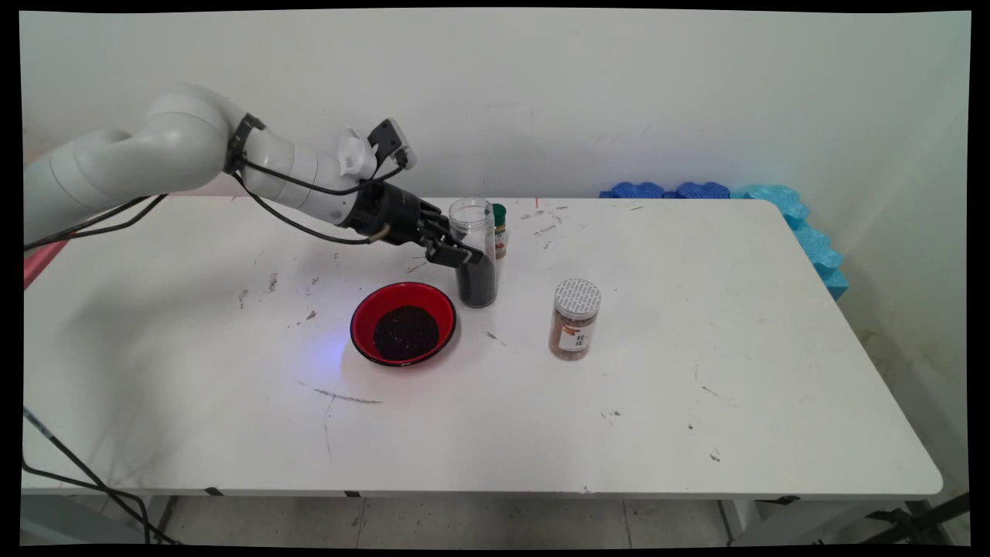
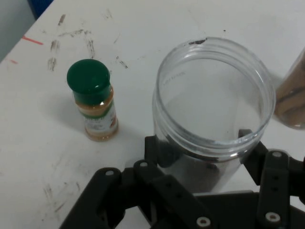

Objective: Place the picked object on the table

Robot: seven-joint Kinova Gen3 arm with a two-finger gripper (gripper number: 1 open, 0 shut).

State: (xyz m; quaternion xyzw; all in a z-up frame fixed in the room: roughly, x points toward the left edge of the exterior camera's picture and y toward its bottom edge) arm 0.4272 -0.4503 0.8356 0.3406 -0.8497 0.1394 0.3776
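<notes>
An open clear jar with dark grains in its lower half stands upright on the white table. My gripper reaches in from the left, and its black fingers press the jar's sides below the rim. Just in front and to the left sits a red bowl holding a heap of the same dark grains. A small spice bottle with a green cap stands close behind the jar.
A jar of brown bark pieces with a grey lid stands to the right of the clear jar. Blue foam blocks line the table's far right corner. Black cables hang at the front left.
</notes>
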